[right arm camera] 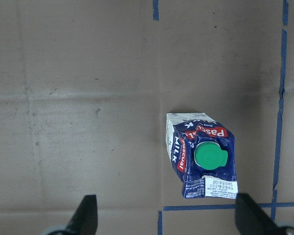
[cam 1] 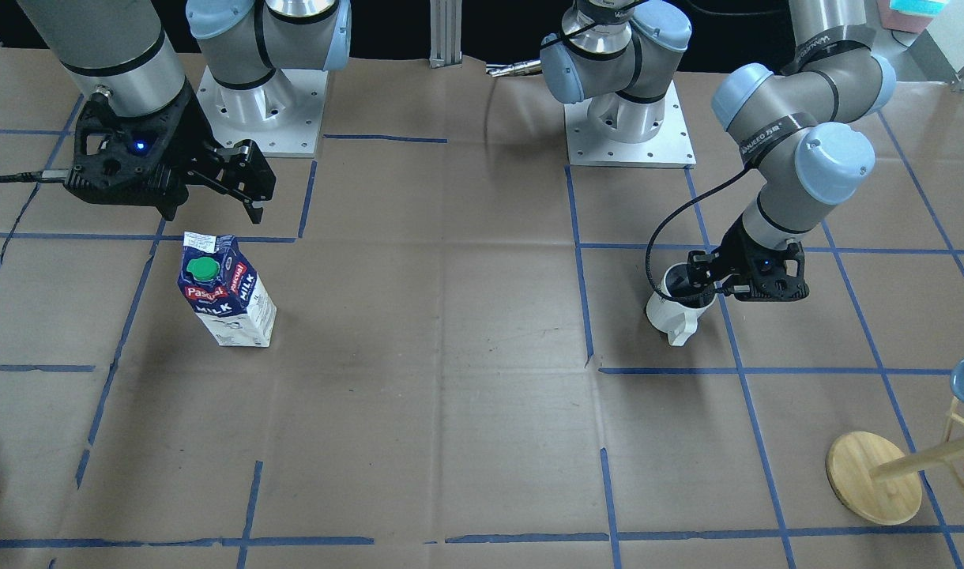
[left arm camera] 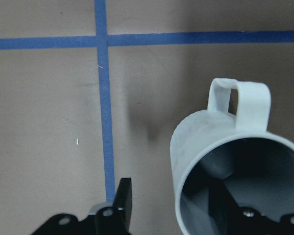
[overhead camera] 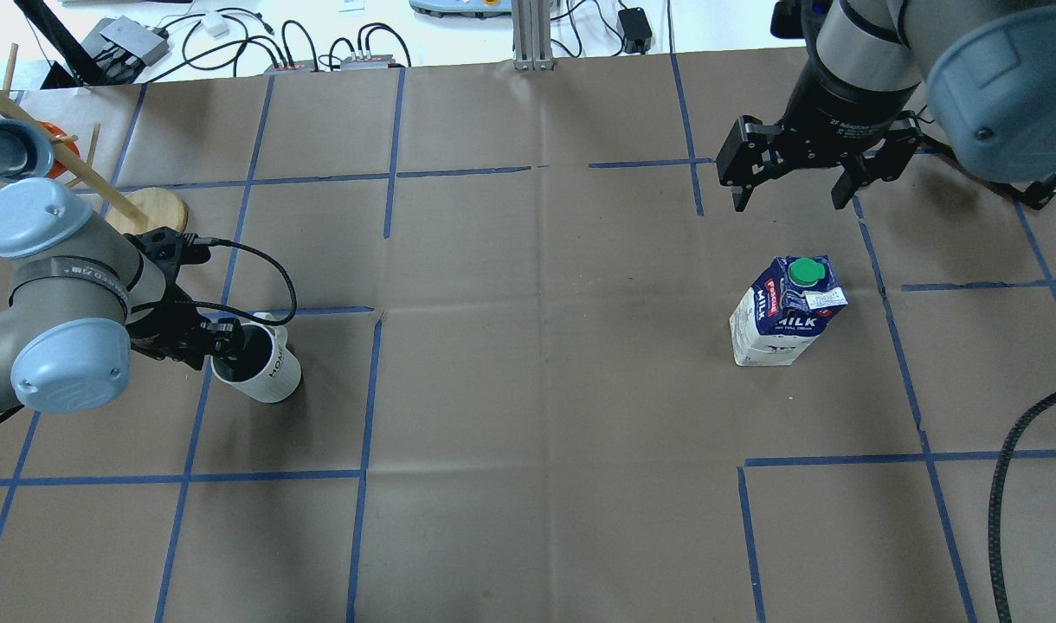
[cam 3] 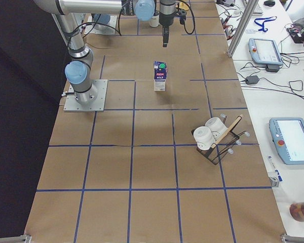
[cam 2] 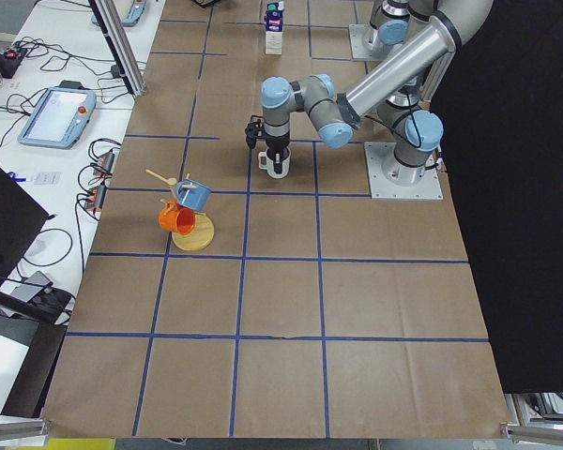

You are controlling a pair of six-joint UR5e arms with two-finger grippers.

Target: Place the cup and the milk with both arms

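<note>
Overhead exterior view: far left you've got the black left gripper (overhead camera: 234, 342) sitting unclenched astride the rim of the white ceramic loop-handled cup (overhead camera: 273, 374), one finger inside, one outside, and over right the blue-and-white gable-top milk carton (overhead camera: 783, 324) stands upright on the brown paper-covered table (overhead camera: 537, 389), black right gripper (overhead camera: 789, 206) hanging spread wide above it.

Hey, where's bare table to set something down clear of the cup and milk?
The widest bare patch is the table's middle, between the cup and the milk. The strip on the robot's side of both is bare too. Crowded: the left end, where the left gripper sits at the cup near the mug rack, and beyond the milk, under the open right gripper.
</note>
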